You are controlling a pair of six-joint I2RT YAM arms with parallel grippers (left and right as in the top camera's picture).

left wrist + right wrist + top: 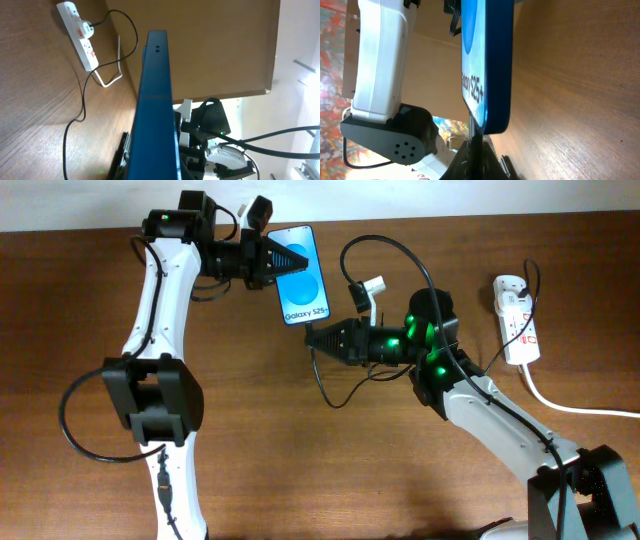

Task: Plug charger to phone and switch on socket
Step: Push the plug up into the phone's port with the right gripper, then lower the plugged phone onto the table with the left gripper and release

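You have one blue-edged rectangular smartphone (303, 275) at the far middle of the brown wooden desk (300, 470). The left jaws are clamped on its side edge, and its bright blue screen reads "Galaxy S25+". One long thin black charger cable (81, 105) runs from the single white elongated power strip (518, 320), lying well to the right. The right jaws are closed on its plug tip at the smartphone's bottom edge. The strip's red marks are too small to read.

we see a dark brown wooden table (300, 470); beyond the table's far edge runs a pale wall (450, 195), in soft even light.
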